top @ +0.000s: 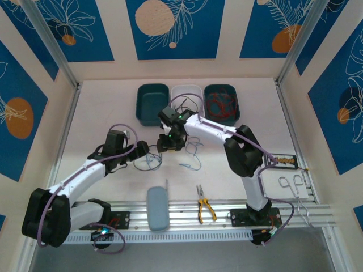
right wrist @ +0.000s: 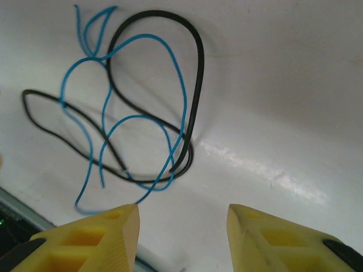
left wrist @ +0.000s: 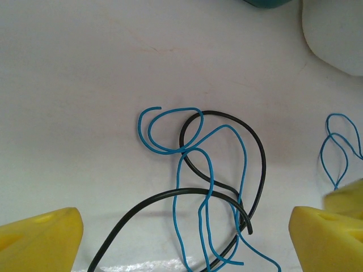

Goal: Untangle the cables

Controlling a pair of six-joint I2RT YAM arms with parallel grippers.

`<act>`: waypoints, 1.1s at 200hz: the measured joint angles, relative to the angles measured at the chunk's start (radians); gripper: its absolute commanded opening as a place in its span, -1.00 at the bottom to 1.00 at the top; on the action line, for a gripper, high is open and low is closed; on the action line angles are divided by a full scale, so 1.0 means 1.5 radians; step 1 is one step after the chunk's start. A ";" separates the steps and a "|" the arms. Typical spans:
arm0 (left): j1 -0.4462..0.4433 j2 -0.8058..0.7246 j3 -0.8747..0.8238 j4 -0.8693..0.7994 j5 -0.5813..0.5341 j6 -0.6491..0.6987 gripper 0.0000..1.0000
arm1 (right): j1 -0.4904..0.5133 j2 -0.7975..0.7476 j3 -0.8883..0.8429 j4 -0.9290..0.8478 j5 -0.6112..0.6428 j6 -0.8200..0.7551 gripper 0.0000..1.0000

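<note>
Cables (left wrist: 210, 180) lie loose on the white bench (top: 102, 113), light blue and black strands looped through one another near its middle, close to both tools and well short of the three trays at the far edge. The left tool (left wrist: 181, 243) hangs over the tangle with its yellow fingers (left wrist: 39, 238) spread wide, released; strands run beneath the gap but none is pinched. The right tool (right wrist: 184, 238) hovers over blue and black loops too (its fingers parted, grasping nothing). Red wires sit heaped in the right-hand teal tray (top: 222, 86). Pliers (top: 205, 209) rest at the near edge.
</note>
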 measured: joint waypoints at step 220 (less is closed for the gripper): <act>0.005 0.038 -0.055 0.042 0.001 -0.002 -0.36 | -0.021 0.082 0.037 0.054 -0.019 0.032 -1.00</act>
